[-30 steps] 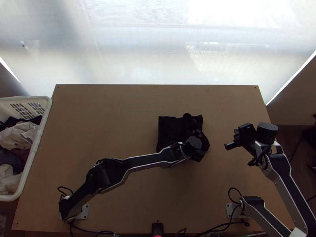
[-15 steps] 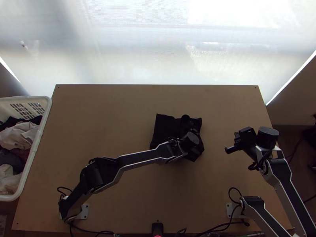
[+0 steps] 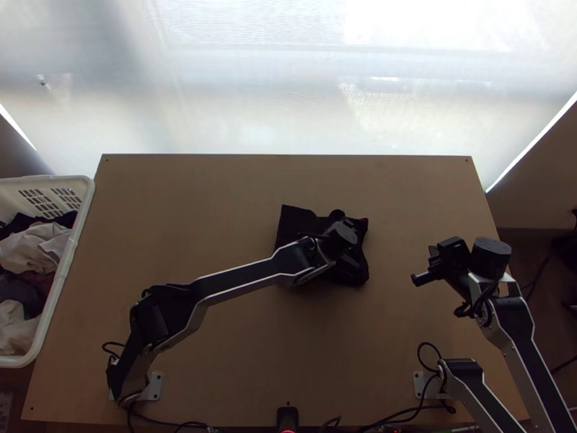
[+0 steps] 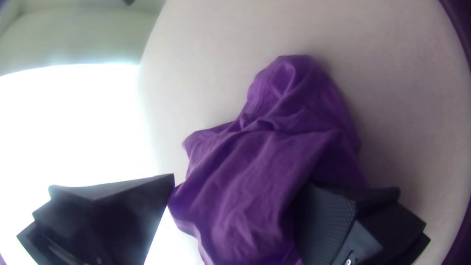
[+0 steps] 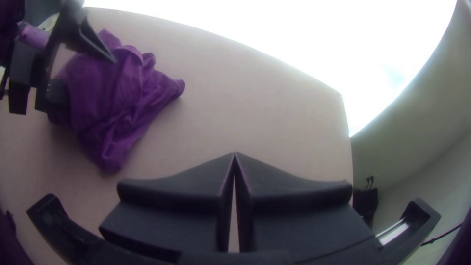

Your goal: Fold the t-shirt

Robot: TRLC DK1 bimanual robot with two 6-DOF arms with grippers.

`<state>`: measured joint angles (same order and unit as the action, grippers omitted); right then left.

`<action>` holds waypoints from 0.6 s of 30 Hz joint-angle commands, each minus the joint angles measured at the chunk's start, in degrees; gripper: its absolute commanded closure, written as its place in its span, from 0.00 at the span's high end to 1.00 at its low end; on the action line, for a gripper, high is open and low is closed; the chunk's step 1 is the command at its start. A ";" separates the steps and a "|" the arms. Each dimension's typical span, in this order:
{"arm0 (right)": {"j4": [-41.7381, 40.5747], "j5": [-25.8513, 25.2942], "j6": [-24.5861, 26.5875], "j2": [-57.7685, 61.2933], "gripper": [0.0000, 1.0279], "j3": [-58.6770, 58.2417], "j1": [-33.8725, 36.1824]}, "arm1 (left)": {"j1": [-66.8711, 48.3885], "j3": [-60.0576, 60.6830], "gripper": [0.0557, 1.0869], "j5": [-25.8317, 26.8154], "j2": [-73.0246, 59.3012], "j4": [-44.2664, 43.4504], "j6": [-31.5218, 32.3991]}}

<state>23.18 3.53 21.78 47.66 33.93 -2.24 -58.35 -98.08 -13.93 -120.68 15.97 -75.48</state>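
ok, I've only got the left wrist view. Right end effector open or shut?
Observer: Shut. The right end effector has its fingertips together in the right wrist view.
Operator: Where's the shirt on the table?
Observer: From the top view, the shirt is near the middle of the table, a little to the right.
Operator: Anything beside the table?
Observer: Basket at its left side, with clothes in it.
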 commanded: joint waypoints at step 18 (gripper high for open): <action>0.02 -0.10 -4.03 0.94 0.02 2.28 -7.60 | 6.05 8.52 0.96 -0.74 17.06 4.25 19.50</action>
<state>23.57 3.53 19.18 47.20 34.54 -6.87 -55.86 -93.49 -13.96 -108.68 20.43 -66.32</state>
